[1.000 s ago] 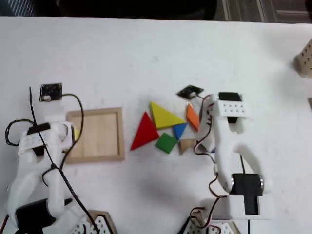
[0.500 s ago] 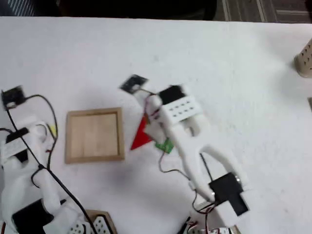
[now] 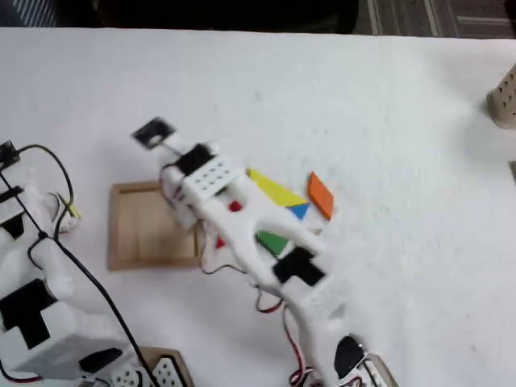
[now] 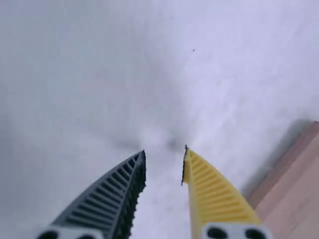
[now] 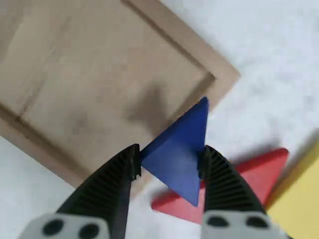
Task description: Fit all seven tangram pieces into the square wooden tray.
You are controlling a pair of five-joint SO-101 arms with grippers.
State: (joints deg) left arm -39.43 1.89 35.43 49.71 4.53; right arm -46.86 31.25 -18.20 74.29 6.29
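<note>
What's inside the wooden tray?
Only bare wood shows inside the tray. The right gripper holds a blue triangle over its edge, and the arm hides part of it.

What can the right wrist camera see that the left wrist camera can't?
Right wrist camera: the right gripper shut on a blue triangle over the tray edge, with a red triangle and a yellow piece beside it. Left wrist camera: the left gripper, one black finger and one yellow, open over bare table. Both: the tray and the white table.
</note>
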